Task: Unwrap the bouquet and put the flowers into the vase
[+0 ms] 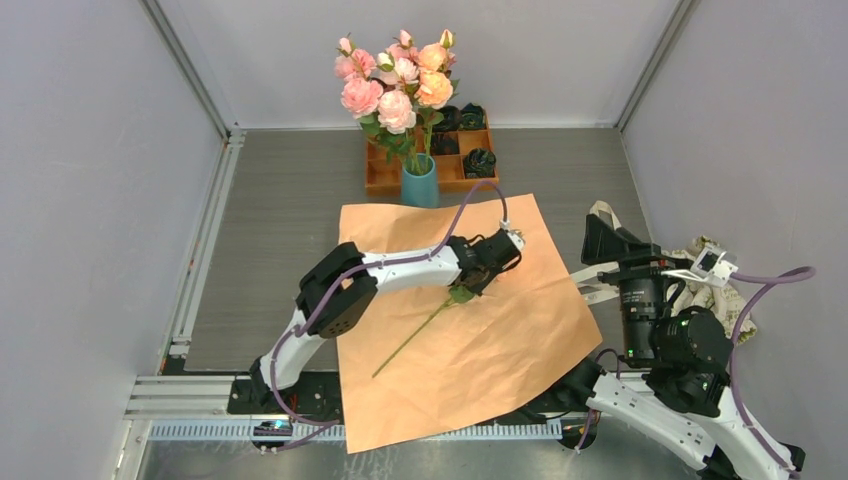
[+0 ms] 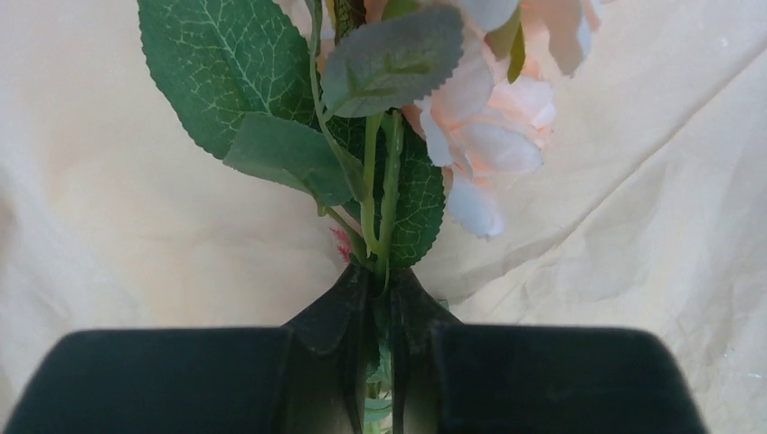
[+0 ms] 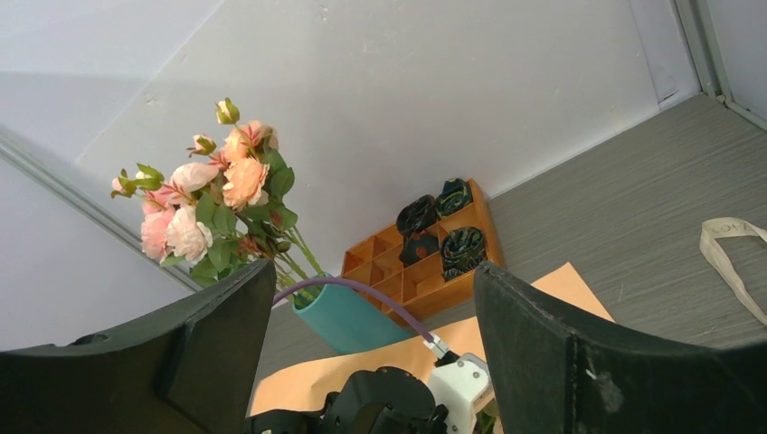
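We look down on a grey table (image 1: 280,220) with a large sheet of orange paper (image 1: 500,340) spread flat from its middle to its near edge. One loose rose (image 1: 415,335) lies on the paper, its thin green stem slanting toward the near left corner. The left gripper (image 1: 472,283) reaches across the sheet and its fingers are clenched on this stem just below the leaves. In the left wrist view the pale pink bloom and green leaves fan out just beyond the fingertips. Near the middle of the far edge stands a teal vase (image 1: 421,187), upright, holding a bunch of pink and peach roses (image 1: 395,85). Just behind it sits an orange wooden tray (image 1: 380,180) with dark lumps (image 1: 479,161) in some compartments. The right gripper (image 3: 373,271) is raised near the right edge, fingers spread wide and grasping nothing. A cream ribbon (image 3: 724,244) lies on the table near it.
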Robot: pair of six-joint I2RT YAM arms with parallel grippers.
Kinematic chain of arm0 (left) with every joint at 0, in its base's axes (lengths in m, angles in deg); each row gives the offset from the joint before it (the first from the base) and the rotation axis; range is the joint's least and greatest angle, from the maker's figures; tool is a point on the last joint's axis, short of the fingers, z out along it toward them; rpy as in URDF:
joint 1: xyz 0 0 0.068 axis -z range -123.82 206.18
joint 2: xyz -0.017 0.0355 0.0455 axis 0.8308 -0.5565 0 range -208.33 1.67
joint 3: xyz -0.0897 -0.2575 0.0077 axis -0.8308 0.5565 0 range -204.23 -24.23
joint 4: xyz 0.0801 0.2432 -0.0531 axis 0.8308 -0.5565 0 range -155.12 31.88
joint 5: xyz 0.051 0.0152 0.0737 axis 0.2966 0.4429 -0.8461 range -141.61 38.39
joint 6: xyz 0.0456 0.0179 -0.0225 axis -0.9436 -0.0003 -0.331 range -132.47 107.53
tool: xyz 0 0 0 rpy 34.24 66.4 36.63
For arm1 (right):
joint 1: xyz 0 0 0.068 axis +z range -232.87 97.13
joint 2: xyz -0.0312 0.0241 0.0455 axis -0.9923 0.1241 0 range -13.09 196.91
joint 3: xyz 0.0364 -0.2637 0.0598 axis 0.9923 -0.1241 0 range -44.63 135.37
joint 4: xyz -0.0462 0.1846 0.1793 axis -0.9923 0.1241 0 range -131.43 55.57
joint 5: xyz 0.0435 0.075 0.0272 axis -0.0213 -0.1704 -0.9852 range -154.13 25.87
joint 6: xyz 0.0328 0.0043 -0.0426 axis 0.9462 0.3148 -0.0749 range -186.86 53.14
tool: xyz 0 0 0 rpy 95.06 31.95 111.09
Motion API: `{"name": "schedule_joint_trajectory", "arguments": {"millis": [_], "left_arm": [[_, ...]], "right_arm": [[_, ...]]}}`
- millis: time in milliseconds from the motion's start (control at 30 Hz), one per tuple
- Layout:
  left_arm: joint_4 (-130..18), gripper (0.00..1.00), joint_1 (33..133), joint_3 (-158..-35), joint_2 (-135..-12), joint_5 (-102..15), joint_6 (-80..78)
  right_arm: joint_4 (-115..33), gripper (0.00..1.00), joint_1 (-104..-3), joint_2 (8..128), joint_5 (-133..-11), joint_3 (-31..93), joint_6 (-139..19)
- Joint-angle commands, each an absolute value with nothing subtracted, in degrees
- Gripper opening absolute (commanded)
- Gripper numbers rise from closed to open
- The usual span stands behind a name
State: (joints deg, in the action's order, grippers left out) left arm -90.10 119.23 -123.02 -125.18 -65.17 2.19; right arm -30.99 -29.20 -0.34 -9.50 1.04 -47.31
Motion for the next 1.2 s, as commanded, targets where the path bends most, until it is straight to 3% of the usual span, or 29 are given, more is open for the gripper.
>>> {"name": "schedule_joint_trajectory", "arguments": {"millis": [0, 400, 667, 1167], "left_arm": [[-96.26, 0.05, 118.37, -124.93, -119.32, -74.47, 1.15], [-93.36, 0.03, 118.4, -136.0, -99.74, -85.52, -5.49], [-68.82, 0.04, 117.74, -134.02, -88.43, -86.75, -18.57], [-34.08, 0.05, 112.11, -133.45, -86.64, -74.69, -27.4]], "right_arm": [[-30.58, 0.85, -28.99, -1.45, -8.9, 1.15, -45.73], [-28.33, 0.88, -29.02, -1.89, -8.47, 1.05, -44.3], [-28.19, 0.9, -29.0, -1.31, -8.25, 0.04, -43.35], [-27.59, 0.91, -28.99, 0.86, -7.73, 1.61, -45.04]]}}
